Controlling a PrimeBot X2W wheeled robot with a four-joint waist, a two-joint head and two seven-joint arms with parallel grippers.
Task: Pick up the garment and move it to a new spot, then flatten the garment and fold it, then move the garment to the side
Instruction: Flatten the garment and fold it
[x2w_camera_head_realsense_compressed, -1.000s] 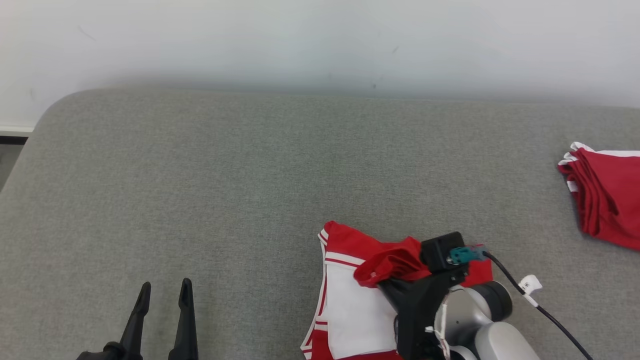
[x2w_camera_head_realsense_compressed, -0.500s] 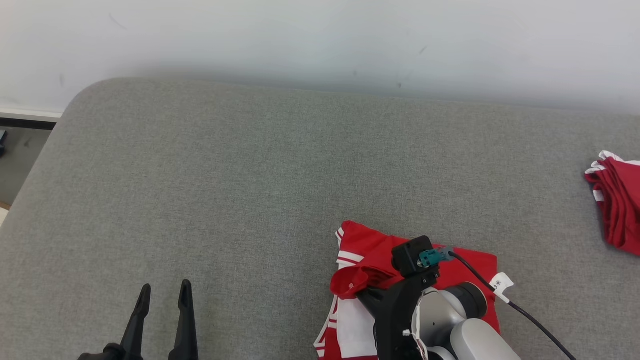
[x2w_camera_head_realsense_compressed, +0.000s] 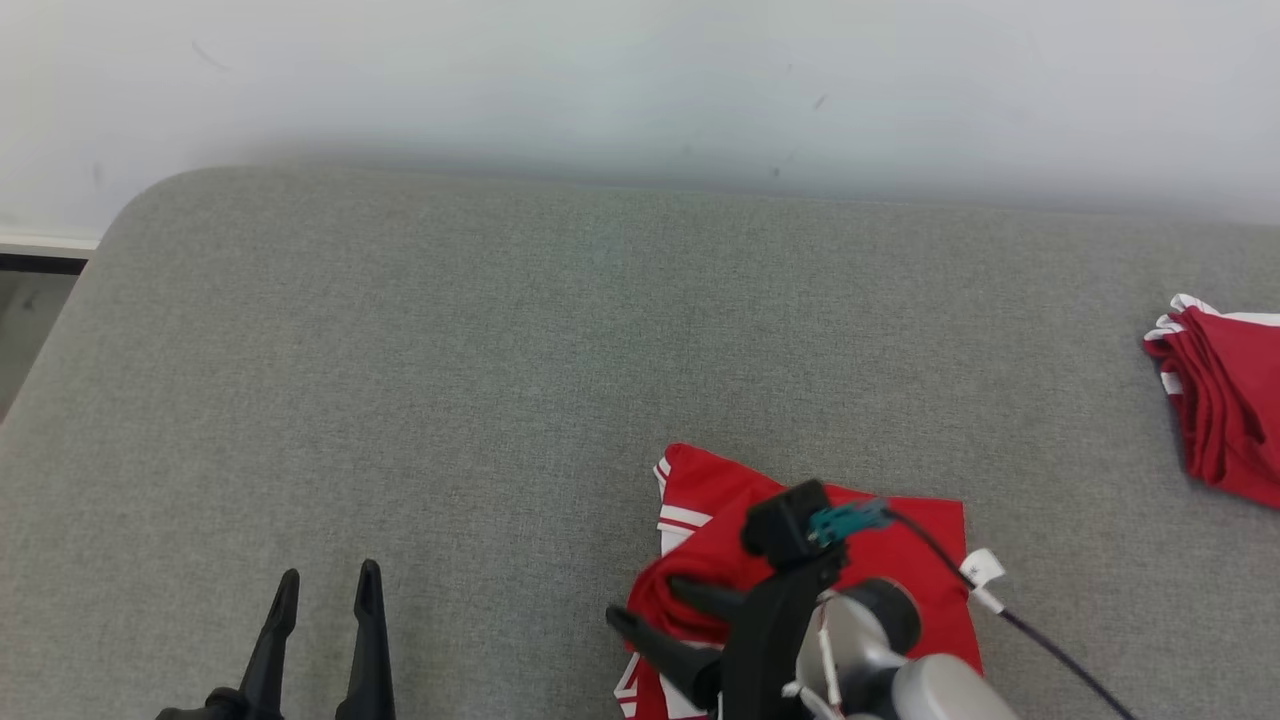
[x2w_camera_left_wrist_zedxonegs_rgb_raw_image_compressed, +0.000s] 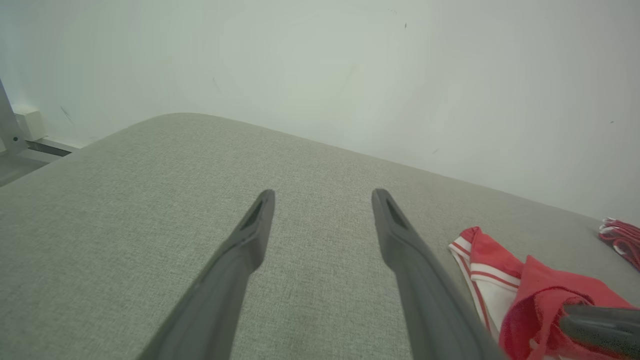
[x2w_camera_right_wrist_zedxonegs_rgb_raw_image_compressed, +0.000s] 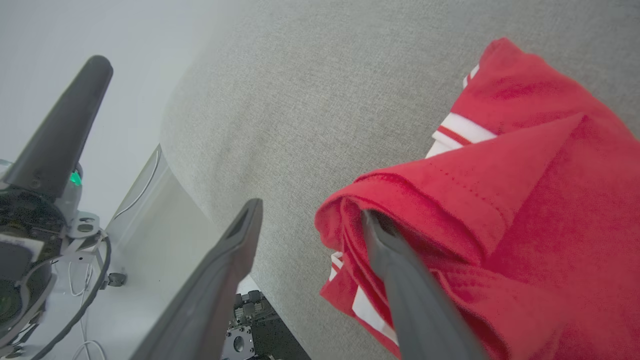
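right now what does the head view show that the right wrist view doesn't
Head view, not right wrist: the second red pile at far right, and the right forearm. Right wrist, not head: robot hardware below the pad edge. Both: the garment, the open right gripper with one finger tucked in the garment's fold, and the grey pad.
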